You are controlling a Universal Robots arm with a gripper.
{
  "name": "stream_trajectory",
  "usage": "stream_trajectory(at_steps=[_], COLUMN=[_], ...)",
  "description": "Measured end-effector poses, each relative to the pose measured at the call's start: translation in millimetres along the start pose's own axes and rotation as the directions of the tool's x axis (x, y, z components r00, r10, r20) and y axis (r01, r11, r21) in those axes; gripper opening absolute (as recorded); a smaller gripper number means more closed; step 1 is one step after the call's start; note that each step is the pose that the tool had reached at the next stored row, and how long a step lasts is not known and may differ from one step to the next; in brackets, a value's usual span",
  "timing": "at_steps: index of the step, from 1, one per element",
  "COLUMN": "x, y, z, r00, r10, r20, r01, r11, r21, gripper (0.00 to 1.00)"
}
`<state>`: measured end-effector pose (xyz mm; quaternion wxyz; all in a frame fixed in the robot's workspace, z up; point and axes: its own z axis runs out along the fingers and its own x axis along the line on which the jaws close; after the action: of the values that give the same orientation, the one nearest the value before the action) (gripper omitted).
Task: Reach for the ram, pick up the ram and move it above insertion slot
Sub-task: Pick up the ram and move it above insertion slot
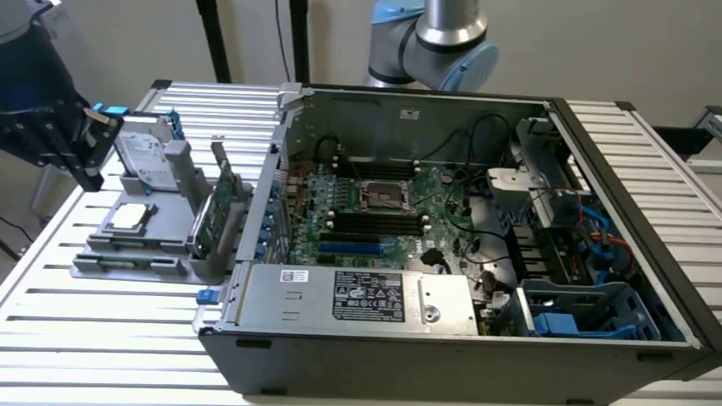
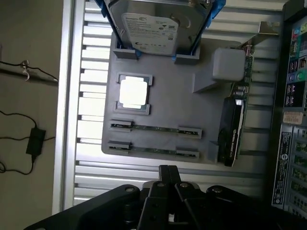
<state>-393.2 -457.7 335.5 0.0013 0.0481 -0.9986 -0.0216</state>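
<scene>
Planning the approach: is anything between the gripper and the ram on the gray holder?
Nothing visible. In the wrist view, just bare table slats and the holder's rim lie between the gripper and the nearer ram stick; the graphics card and processor stand aside.

The Universal Robots arm [image 1: 434, 38] rose beyond the far wall of the open computer case [image 1: 451, 364] as a thick silver-grey cylinder. Its rounded joint housings were closed by light blue caps, 1 on each side. Off the case's side toward the exterior view's left, the wrist end [image 1: 40, 93] was a dark, nearly black block with a paler grey section above it. In the wrist view the gripper [image 2: 168, 170] was matte black. It had a broad body, angled link bars, round pivot pins with a dull shine, and 2 narrow fingers [image 2: 163, 170] divided by a thin seam.
</scene>
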Motion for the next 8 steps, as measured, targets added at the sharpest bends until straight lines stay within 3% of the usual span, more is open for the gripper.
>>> stream_trajectory(at_steps=[4, 8], x=[0.0, 0.0], y=[0.0, 0.0], z=[-0.1, -0.1], r00=[0.9974, 0.9896], r10=[-0.072, -0.144], r20=[-0.0031, -0.0061], r01=[0.072, 0.144], r11=[0.9974, 0.9896], r21=[-0.0001, -0.0007], gripper=[0.11, 0.11])
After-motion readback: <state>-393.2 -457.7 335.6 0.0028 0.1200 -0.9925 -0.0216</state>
